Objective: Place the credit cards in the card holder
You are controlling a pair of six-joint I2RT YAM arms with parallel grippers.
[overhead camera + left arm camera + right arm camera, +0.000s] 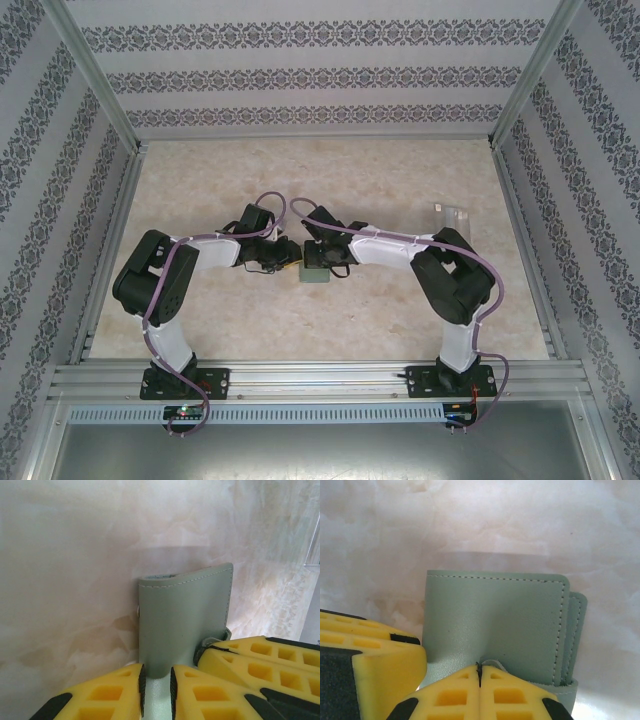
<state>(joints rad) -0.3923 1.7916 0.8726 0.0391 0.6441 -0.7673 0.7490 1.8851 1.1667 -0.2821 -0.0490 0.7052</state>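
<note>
Early stage: folded card holder (318, 274) sits mid-table (250, 330), left gripper (157, 690) clamping its edge, right gripper (479, 680) pinching its snap tab (490, 663); credit cards (452, 214) lie well apart, none inserted.

Black-and-white arms (172, 340), purple cables (268, 195), yellow jaws.

Card holder (495, 625) sage-green, folded shut, mid table (300, 180) — credit cards (451, 214) pale, well apart, far right.

Card holder (495, 620) sage green, pale stitching. Desk (400, 180) cream, marbled beige. Walls (300, 80) white, grey damask bands. Jaws yellow, black-edged.
</note>
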